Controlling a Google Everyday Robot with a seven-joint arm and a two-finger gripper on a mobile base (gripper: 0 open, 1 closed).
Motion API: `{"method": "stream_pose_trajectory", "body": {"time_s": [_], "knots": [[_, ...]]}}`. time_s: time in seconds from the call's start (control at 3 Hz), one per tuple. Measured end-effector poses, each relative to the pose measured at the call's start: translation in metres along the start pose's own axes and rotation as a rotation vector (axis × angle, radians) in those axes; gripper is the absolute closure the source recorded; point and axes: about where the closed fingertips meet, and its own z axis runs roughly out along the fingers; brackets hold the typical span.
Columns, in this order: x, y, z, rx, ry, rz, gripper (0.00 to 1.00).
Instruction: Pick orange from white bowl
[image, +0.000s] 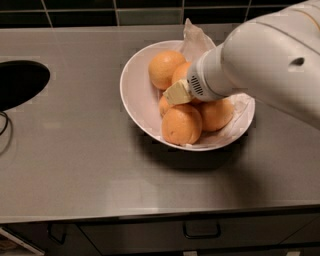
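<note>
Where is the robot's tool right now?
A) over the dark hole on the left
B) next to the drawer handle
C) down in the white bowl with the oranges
C: the tool sits among the oranges inside the white bowl, well away from the dark hole and the drawer handle.

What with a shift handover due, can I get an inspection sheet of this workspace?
Surface: grey metal counter, with a round dark opening at its left.
Job's things: white bowl holding several oranges piled together.
Clutter: crumpled white paper at the bowl's back rim.
Grippers: pincer low over the middle of the pile; contact cannot be told.
Cables: dark cable at the left edge.
Surroundings: dark tiles behind, drawer handle below.
</note>
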Motion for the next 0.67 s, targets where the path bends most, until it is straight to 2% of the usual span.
{"method": "stream_pose_trajectory", "body": {"time_s": [0.33,0.67], "knots": [[0.0018,-0.0031,0.0010,0.040,0.010,0.010,0.59],[0.0019,-0.0032,0.0010,0.040,0.010,0.010,0.82]]}}
